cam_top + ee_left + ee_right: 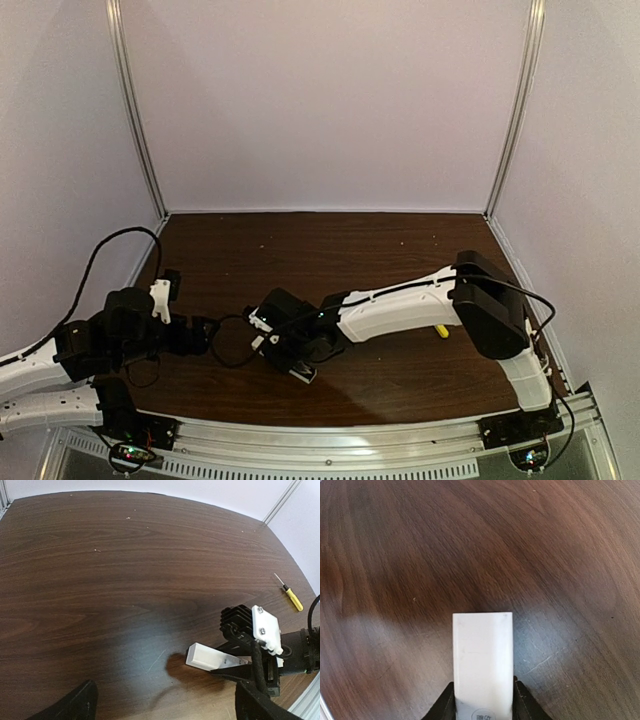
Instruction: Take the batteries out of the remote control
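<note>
The remote control (482, 665) is a white bar held lengthwise between my right gripper's fingers (443, 704), its white end pointing away over the table. My right gripper (482, 700) is shut on it. In the top view the right gripper (290, 355) holds the remote (302, 374) near the table's front middle. In the left wrist view the remote's white end (210, 657) sticks out just above the wood. My left gripper (165, 702) is open and empty, a little left of the remote; it also shows in the top view (205, 335). The batteries are hidden.
A yellow-handled screwdriver (291, 594) lies on the dark wooden table (330, 250) at the right, partly under the right arm in the top view (441, 330). Pale walls close in the back and sides. A black cable (230, 350) loops between the grippers.
</note>
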Available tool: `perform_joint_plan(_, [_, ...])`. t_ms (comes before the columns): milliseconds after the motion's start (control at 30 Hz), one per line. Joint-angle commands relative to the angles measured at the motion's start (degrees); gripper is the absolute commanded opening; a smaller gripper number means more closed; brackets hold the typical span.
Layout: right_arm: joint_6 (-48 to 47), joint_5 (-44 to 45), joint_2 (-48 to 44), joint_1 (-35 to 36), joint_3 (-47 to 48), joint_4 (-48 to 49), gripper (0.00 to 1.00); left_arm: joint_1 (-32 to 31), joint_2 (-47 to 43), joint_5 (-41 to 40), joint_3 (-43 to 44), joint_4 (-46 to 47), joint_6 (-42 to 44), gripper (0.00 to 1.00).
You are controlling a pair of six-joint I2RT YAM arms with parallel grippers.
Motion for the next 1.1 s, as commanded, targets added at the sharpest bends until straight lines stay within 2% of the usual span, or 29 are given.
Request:
perform_joint_plan(0, [0.06, -1.29, 1.88, -0.61, 2.3, -2.16, 0.36, -0.3, 0.04, 0.23, 1.44, 0.63, 0.5, 0.98])
perform_joint_plan(500, [2.46, -1.71, -3.56, -2.45, 4.2, 0.58, 0.26, -0.29, 0.05, 1.45, 1.4, 1.53, 0.22, 0.98])
perform_joint_plan(767, [4.68, -1.51, -11.57, -3.8, -2.55, 8.31, 0.26, -0.3, -0.04, 3.33, 1.29, 3.12, 0.67, 0.97])
perform_joint_plan(933, [5.64, 1.25, -17.5, -4.02, -7.4, 13.62, 0.26, -0.26, -0.39, 7.49, 0.58, 7.11, 1.74, 0.97])
perform_joint_plan(1067, [7.97, 4.57, -22.96, -4.05, -12.5, 20.25, 0.26, -0.3, -0.46, 15.9, -0.97, 14.88, 3.8, 0.97])
